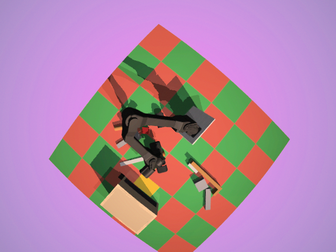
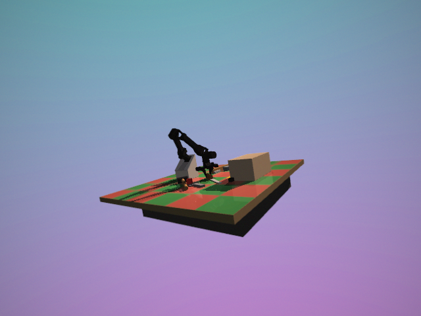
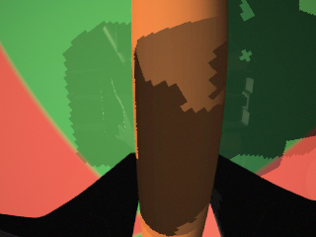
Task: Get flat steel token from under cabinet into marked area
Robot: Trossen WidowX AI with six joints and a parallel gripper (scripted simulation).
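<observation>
I had the black parallel-jaw gripper [image 1: 163, 154] [image 2: 208, 176] [image 3: 172, 161] clamped on an orange rounded bar [image 1: 164, 153] [image 2: 209, 176] [image 3: 180, 59], with retrieval (no steel token visible to me) and release apparently still ahead.

— Where does the top view look from?
— High overhead, facing down, far enough back to take in nearly the whole checkered table [image 1: 209, 81] [image 2: 217, 204] (its lowest corner is cut off).
— And the exterior one?
— Well apart, off to one side and slightly above the tabletop; it shares the arm [image 1: 160, 121] [image 2: 193, 141] and cabinet [image 1: 128, 208] [image 2: 249, 168] with the top view.
— The wrist view?
— Very near, looking along the fingers at an orange bar [image 3: 178, 123].
</observation>
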